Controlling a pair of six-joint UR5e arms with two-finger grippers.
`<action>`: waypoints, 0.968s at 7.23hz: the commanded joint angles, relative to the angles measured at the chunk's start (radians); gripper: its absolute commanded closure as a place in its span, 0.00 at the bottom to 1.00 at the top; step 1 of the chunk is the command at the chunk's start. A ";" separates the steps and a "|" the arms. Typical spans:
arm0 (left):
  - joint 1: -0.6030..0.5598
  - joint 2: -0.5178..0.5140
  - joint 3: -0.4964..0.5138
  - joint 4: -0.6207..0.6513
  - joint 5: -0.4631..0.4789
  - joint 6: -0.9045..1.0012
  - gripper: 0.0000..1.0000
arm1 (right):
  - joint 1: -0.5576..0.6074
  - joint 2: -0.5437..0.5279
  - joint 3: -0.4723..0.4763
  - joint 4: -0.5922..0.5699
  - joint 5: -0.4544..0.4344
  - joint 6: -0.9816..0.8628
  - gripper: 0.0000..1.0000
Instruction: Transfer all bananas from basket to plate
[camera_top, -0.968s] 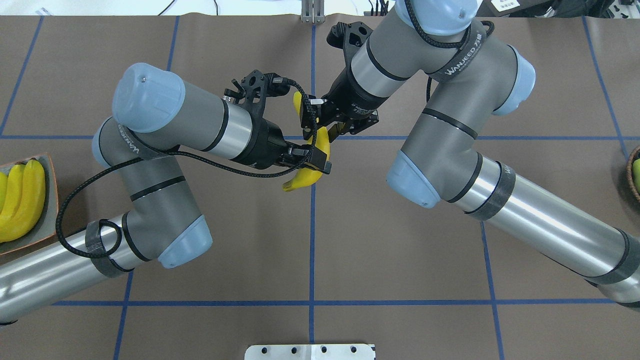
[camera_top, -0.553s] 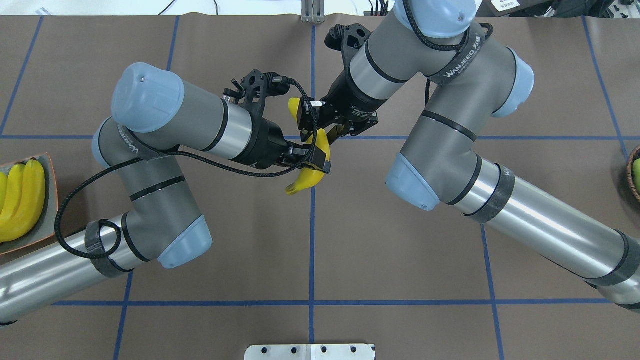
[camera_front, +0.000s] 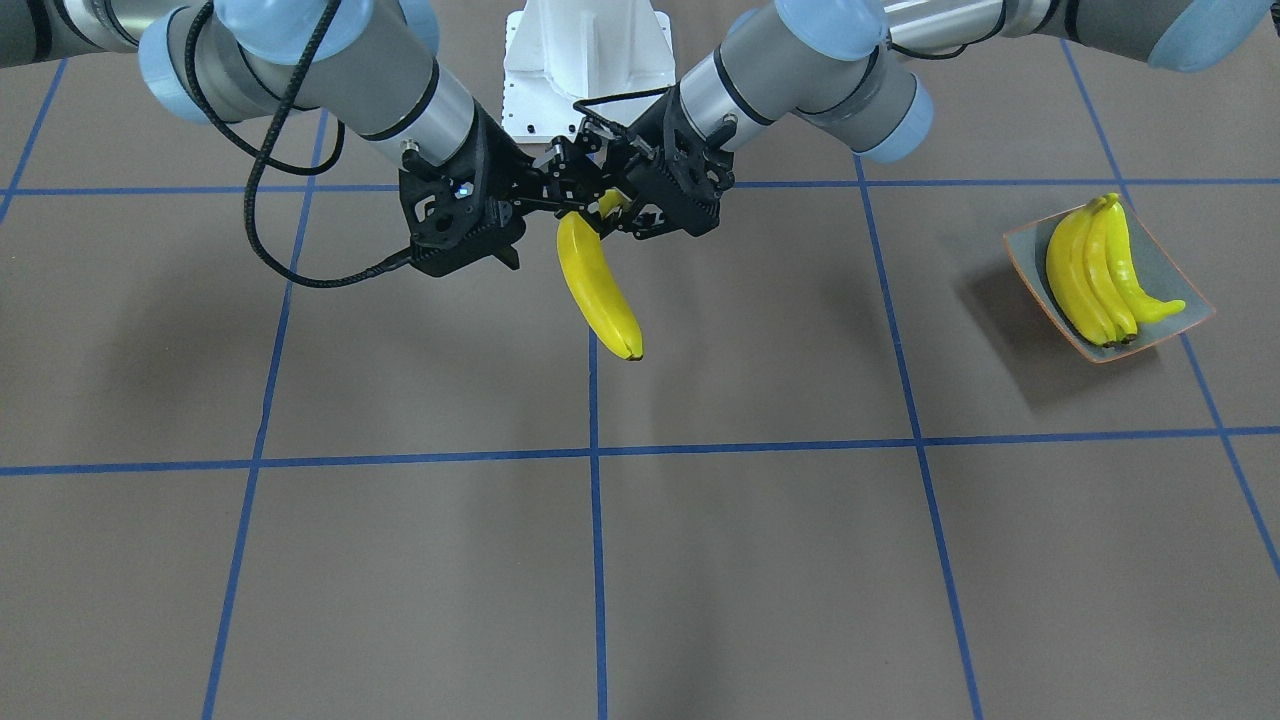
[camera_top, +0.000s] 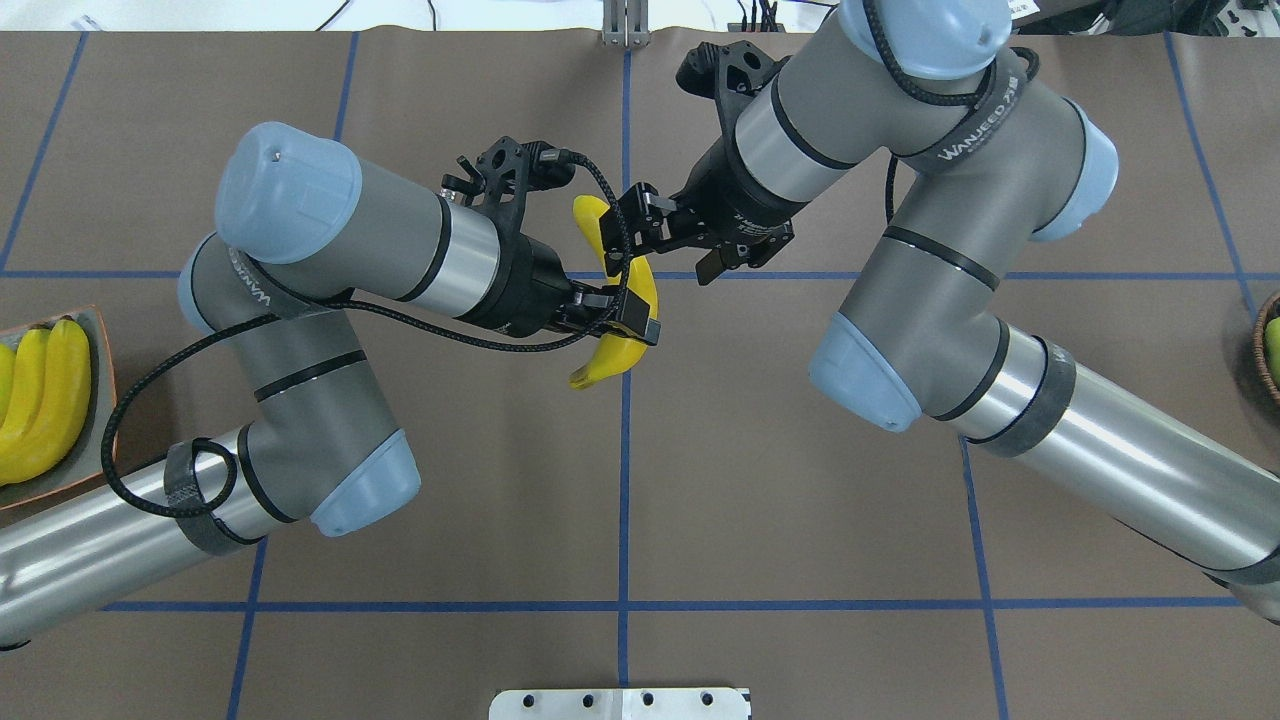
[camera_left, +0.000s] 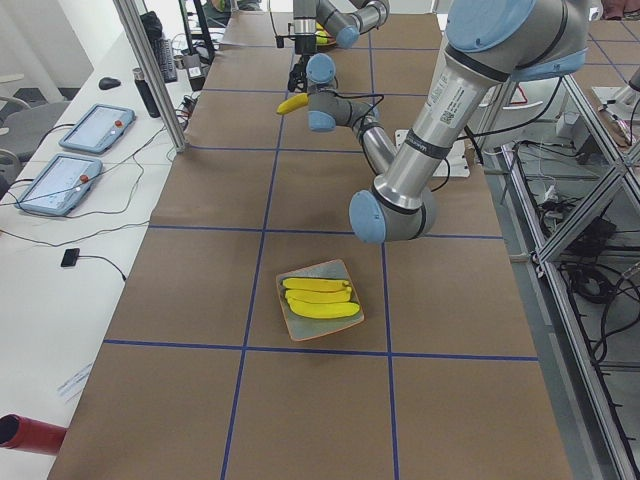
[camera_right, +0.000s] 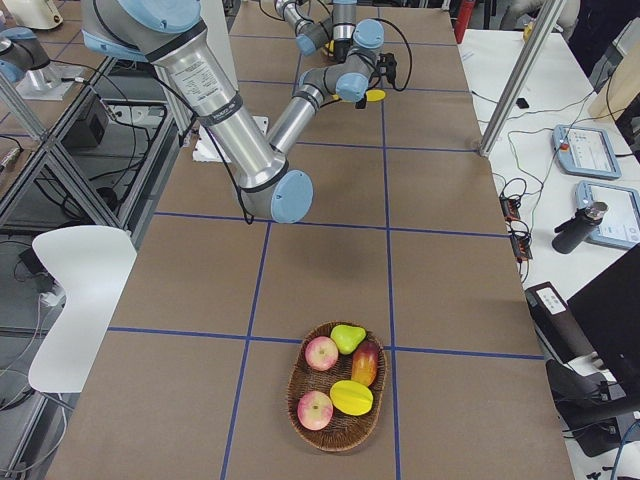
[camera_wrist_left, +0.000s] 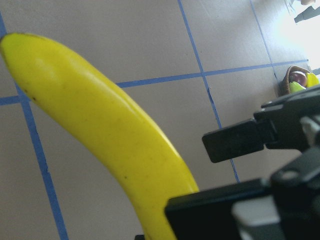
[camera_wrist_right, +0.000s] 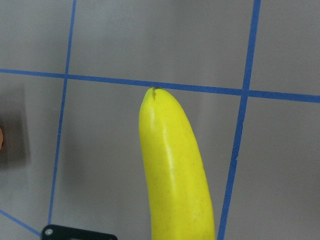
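Observation:
A yellow banana (camera_top: 622, 350) hangs over the table's middle, and my left gripper (camera_top: 630, 325) is shut near its stem end. In the front-facing view the banana (camera_front: 598, 285) points down toward the camera. Just right of the banana's upper end is my right gripper (camera_top: 672, 240), open and off the fruit. The right wrist view shows the banana's tip (camera_wrist_right: 172, 165) with nothing clamped on it. Three bananas (camera_front: 1090, 270) lie side by side on the grey-green plate (camera_front: 1160, 255) at the table's left end. The basket (camera_right: 300, 415) sits at the right end.
The basket holds two apples (camera_right: 321, 353), a pear (camera_right: 347, 337) and other fruit. Both arms' elbows crowd the table's centre. A white mount plate (camera_top: 620, 703) sits at the near edge. Tablets (camera_left: 95, 127) lie on a side bench.
My right gripper has let go of the banana's upper end and drawn back to the right. The left gripper keeps its hold and has barely moved.

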 joint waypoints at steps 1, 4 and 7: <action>-0.042 0.090 -0.050 0.019 -0.022 -0.001 1.00 | 0.063 -0.072 0.031 0.002 0.010 -0.001 0.00; -0.254 0.310 -0.131 0.039 -0.229 0.002 1.00 | 0.106 -0.127 0.031 0.004 0.004 -0.006 0.00; -0.391 0.530 -0.171 0.039 -0.275 0.113 1.00 | 0.108 -0.158 0.037 0.004 -0.007 -0.006 0.00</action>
